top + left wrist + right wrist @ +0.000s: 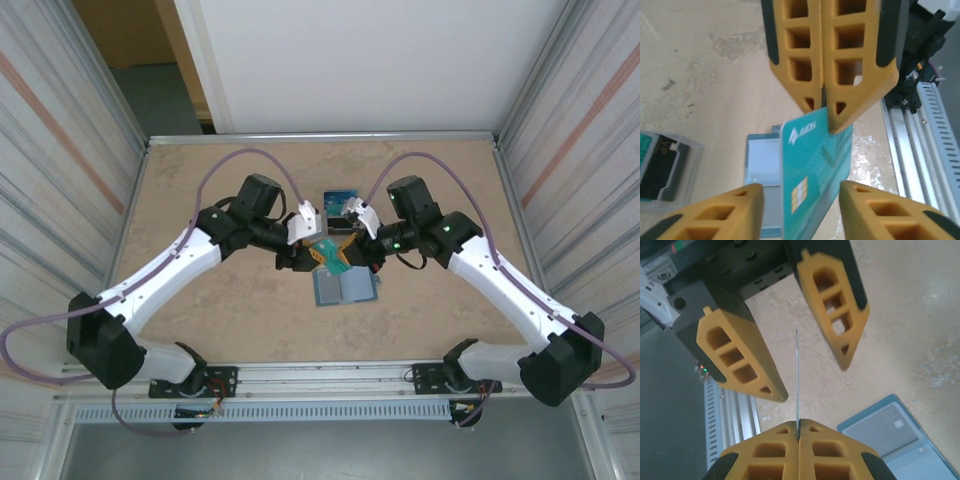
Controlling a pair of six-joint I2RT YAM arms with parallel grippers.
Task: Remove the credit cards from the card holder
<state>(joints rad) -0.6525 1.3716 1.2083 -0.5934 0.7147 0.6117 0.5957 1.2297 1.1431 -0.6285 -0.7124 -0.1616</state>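
Right gripper (797,432) clamped on teal card (812,185), frame centre, above open wallet (345,288) on table (200,200). Left gripper (800,200) fingers apart, straddling card.

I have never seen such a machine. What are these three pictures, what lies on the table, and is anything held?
The machine is two robot arms, each ending in a gripper with two yellow fingers. One picture looks down from above; the other two come from a camera on each wrist.

On the beige table the flat teal-blue wallet lies open. Farther back stands a small object with a blue top.

The right gripper is shut on a thin teal plastic card, lifted above the wallet. The left gripper is open, with one finger on each side of the card and not pressing it. It looks like a handover between the arms, though that is only my guess.
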